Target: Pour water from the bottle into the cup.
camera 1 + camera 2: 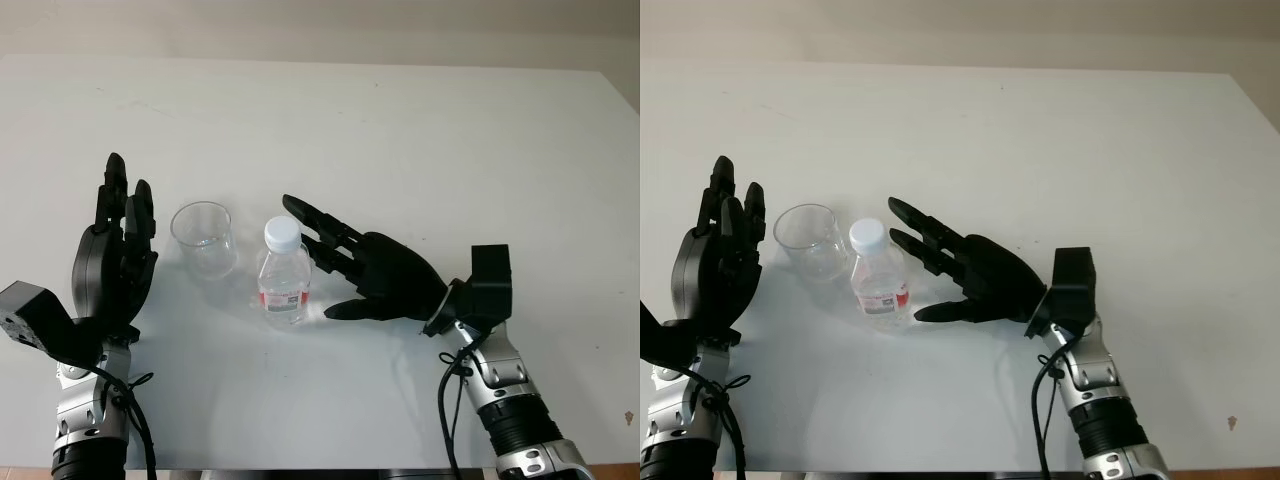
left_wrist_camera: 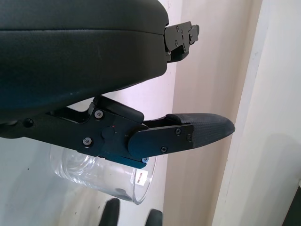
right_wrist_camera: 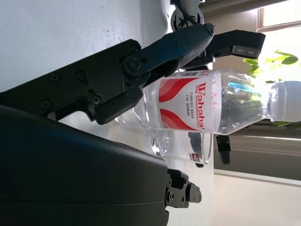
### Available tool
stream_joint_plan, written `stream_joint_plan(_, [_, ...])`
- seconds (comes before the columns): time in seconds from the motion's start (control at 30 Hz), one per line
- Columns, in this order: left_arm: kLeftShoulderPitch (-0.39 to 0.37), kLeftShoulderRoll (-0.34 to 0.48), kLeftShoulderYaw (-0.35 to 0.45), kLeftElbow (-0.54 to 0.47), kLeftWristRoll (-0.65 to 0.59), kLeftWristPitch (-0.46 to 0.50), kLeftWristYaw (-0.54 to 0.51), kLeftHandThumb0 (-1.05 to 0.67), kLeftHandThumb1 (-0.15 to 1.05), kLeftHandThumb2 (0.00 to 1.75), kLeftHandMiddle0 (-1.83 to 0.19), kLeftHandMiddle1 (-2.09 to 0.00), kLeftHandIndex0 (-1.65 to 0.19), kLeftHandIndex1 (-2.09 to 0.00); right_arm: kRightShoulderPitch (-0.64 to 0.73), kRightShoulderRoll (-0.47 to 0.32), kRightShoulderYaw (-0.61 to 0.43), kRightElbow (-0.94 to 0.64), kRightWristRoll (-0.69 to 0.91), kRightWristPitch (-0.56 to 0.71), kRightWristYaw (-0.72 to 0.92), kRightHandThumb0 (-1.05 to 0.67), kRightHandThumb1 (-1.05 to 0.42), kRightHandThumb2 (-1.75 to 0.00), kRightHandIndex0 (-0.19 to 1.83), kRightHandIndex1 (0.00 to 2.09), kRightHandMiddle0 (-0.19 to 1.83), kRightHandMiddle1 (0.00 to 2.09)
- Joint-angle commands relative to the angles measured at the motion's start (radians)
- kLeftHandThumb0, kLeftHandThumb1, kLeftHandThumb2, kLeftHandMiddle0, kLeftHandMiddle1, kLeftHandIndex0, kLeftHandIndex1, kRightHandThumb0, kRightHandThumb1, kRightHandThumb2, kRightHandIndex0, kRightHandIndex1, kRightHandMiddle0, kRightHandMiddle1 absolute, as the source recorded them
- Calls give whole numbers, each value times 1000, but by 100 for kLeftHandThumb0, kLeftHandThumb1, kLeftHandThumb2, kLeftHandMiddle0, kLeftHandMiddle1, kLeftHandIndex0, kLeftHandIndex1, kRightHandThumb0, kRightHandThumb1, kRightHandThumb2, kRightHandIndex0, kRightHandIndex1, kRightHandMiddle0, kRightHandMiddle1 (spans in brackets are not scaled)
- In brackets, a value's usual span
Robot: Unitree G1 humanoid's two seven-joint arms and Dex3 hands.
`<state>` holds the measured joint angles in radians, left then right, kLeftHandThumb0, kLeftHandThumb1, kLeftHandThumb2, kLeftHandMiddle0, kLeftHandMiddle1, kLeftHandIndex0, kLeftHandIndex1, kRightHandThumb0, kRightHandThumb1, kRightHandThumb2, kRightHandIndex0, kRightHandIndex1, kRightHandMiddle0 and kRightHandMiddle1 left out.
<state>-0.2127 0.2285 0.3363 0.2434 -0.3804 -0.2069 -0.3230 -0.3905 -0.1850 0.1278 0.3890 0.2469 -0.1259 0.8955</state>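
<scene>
Right hand [image 1: 385, 278] is open just beside the capped bottle [image 1: 284, 275], not yet gripping. Left hand [image 1: 112, 250] is open beside the empty cup [image 1: 204, 238]. Grasping, uncapping and pouring all remain.

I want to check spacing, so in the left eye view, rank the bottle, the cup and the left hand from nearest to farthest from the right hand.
1. Bottle, just beside the open right hand.
2. Cup, beyond the bottle.
3. Left hand, open, at the far side.

left hand [image 1: 115, 255] open and raised at the near left; right hand [image 1: 375, 275] open, reaching leftward, palm sideways
</scene>
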Motion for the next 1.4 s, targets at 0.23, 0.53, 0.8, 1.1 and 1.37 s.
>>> stream_joint_plan(0.23, [2,7,4,-21,5,-11,5,-78,105,49,12,-6,14,-6,-57,30,33,69,-23,42,13,-80,-87,-6,29,19,23,21])
stream_joint_plan(0.53, [9,5,0,-35,11,-14,8,-79,105,47,12,-5,15,-5,-107,53,37,143,-34,28,49,-81,-85,-5,28,99,10,113])
stream_joint_plan(0.8, [8,1,-2,-37,9,-11,14,-79,105,46,12,-6,15,-6,-144,59,42,202,-48,-3,100,-79,-85,-5,21,122,7,129])
stream_joint_plan(1.1, [8,0,-2,-37,14,-10,27,-79,105,45,11,-6,13,-7,-168,70,52,207,-47,40,149,-79,-83,-5,17,113,4,121])
stream_joint_plan(1.37, [11,-1,-3,-38,11,-17,27,-79,105,46,12,-5,14,-6,-191,67,103,190,-79,6,221,-84,-85,-6,19,64,1,95])
